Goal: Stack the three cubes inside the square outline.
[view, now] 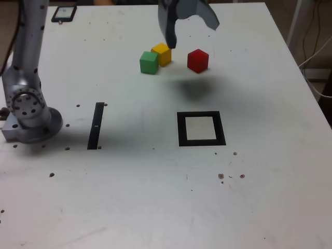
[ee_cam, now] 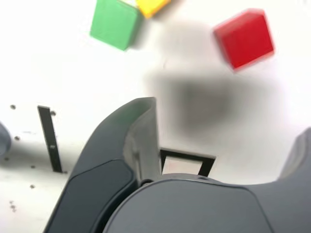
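Note:
Three cubes sit on the white table near its far side. The green cube point(view: 149, 62) point(ee_cam: 115, 23) touches the yellow cube point(view: 162, 54) point(ee_cam: 152, 7), and the red cube point(view: 197, 60) point(ee_cam: 244, 39) stands apart toward the exterior view's right. My gripper point(view: 193, 35) hangs open over bare table between the red cube and the square outline, holding nothing. The square outline point(view: 201, 128) point(ee_cam: 187, 162), a thick black frame with a white centre, lies nearer the camera, and nothing is inside it.
A thin black strip point(view: 96, 125) point(ee_cam: 50, 139) lies at the exterior view's left beside the arm's base point(view: 28, 111). A phone point(view: 64, 13) rests at the far left corner. Small dark specks dot the table point(view: 155, 197).

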